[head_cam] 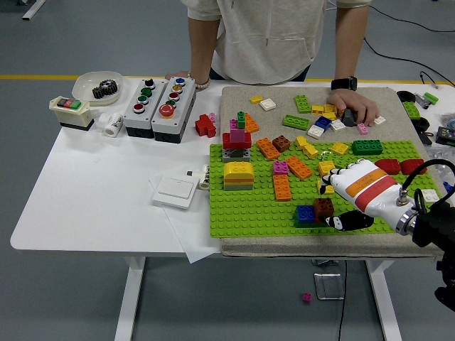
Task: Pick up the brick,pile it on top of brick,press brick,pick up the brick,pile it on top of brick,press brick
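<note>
Head view, looking down over the white table (85, 192): the robot's right hand (355, 193) reaches in from the right over the green baseplate (249, 206), its white and orange back turned up. Its fingers (333, 179) curl loosely above the near right part of the plate and grip nothing that shows; the black-tipped thumb (347, 222) points left, just beside the brown brick (324, 207). That brown brick sits on another brick, touching the blue brick (306, 214) on its left, both near the plate's near edge. A yellow brick (327, 168) lies just beyond the fingers. Further left, the yellow stack (238, 175) stands on the plate, and the red and grey stack (237, 141) rises at the plate's far left corner. Orange bricks (282, 187) lie between them and the hand. At the far side a person stands against the table; the person's hand (353, 105) rests over loose bricks on the beige mat (234, 99), a watch on the wrist. On the bare left part of the table sit 2 button boxes (160, 99), a white switch plate (175, 190) and a bowl (96, 87) holding a gear.
</note>
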